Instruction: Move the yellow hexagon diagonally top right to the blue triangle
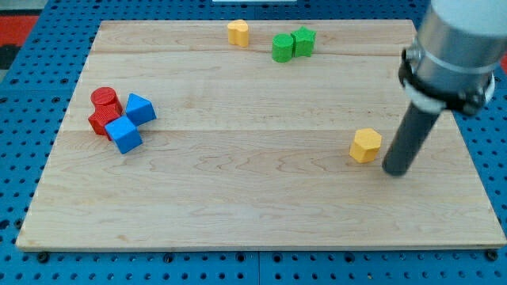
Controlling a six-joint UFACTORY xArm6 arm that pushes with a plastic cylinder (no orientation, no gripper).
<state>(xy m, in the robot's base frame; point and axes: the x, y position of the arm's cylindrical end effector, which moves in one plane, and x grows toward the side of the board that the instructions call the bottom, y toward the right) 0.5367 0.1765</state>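
A yellow hexagon (366, 146) lies on the wooden board (253, 214) at the view's right, near mid-height. My tip (396, 171) rests on the board just to the right of it and slightly lower, with a small gap between them. Two blue blocks sit far off at the view's left. The upper one (140, 108) looks like the blue triangle, and the lower one (123, 134) looks like a cube. Both touch a red cluster.
A red cylinder (105, 100) and another red block (99, 121) sit against the blue blocks. A second yellow block (238, 32) lies at the top centre. Two green blocks (283, 47) (304, 40) touch each other just right of it.
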